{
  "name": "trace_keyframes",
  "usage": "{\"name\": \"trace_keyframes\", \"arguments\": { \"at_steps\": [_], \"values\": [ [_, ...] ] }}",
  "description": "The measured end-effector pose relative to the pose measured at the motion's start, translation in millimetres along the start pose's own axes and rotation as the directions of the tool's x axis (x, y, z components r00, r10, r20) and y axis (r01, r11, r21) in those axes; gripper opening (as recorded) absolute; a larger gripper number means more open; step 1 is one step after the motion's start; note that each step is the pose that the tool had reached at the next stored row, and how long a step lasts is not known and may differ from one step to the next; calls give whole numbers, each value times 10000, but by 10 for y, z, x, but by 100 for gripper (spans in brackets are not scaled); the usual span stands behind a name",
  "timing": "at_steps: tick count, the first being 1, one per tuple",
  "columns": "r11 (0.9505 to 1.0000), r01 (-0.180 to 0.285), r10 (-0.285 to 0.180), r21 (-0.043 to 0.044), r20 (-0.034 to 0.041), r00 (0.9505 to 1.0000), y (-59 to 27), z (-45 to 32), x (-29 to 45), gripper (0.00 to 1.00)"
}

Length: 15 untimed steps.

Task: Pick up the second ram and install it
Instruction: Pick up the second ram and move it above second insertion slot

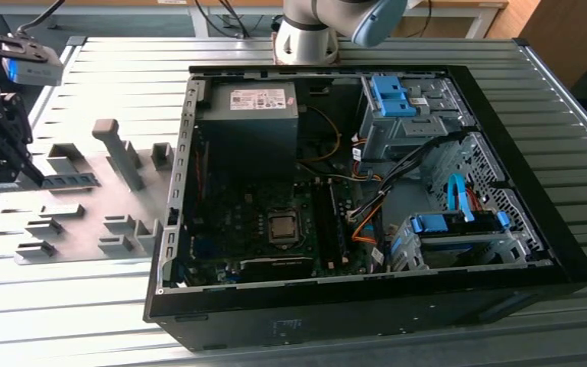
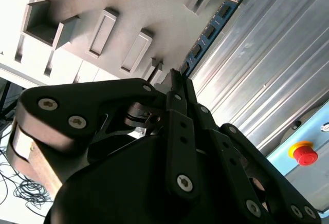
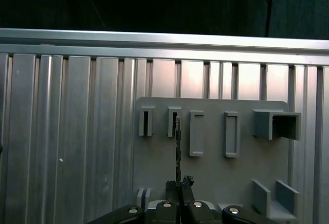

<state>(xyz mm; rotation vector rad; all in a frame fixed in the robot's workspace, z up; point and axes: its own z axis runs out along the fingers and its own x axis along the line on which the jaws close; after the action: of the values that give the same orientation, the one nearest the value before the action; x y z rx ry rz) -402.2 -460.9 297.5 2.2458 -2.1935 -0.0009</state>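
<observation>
Pinching is what the black metal gripper [image 3: 178,185] looks to be doing. Its two fingers are almost together, and the near end of the second ram [image 3: 178,147] sits between them. The second ram is a long, thin, dark blue-green memory stick with black chips. It is held up in the air over the flat grey plastic plate [image 3: 211,178] with little box holders.

The stick runs out sideways from the fingertips, away from the gripper. Its long side runs across the way the gripper points, and the fingers press on its two flat faces. You can see this in the second wrist view, where the chips [image 2: 211,29] march away from the fingertips [image 2: 177,77].

In the exterior view, the big black open computer case [image 1: 375,321] is well apart from the gripper [image 1: 30,174], far past the stick's [image 1: 72,181] other end. The case rests on the silver ribbed metal table [image 1: 89,306].
</observation>
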Motion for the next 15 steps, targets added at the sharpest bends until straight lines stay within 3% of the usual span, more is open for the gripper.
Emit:
{"name": "trace_keyframes", "arguments": {
  "at_steps": [15],
  "values": [
    [10000,0,0,0,0,10000,0,-160,0,14]
  ]
}}
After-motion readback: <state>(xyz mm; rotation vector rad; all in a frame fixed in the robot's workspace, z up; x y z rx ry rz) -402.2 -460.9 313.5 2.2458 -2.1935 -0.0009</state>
